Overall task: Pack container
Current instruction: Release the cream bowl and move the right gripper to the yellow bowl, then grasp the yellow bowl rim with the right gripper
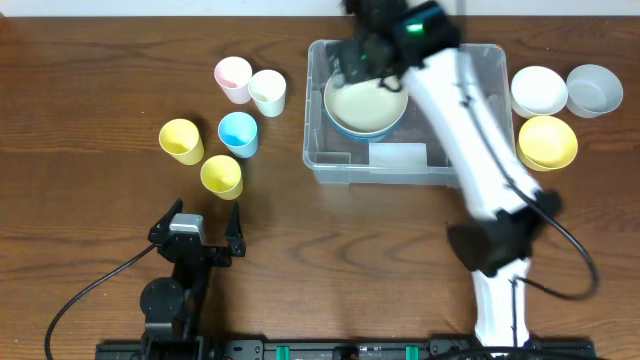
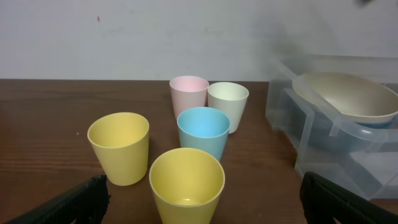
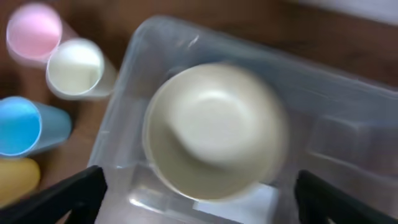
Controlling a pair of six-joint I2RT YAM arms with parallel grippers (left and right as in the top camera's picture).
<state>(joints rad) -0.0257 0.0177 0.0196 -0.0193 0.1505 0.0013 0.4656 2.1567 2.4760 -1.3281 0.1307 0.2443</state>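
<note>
Container [image 1: 340,165] directly below right gripper [image 3: 205,198], jaws wide, cream bowl [image 1: 365,100] lying inside ungripped. Spare bowls [image 1: 538,90] sit right of it; cups [image 1: 238,132] nearer left gripper [image 1: 207,222], also wide.

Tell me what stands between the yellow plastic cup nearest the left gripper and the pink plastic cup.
A light blue plastic cup stands between that yellow plastic cup and the pink plastic cup, seen in the left wrist view.

The white right arm [image 1: 470,130] hides part of the clear rectangular plastic container [image 1: 335,165]; the right wrist view is motion-blurred
</note>
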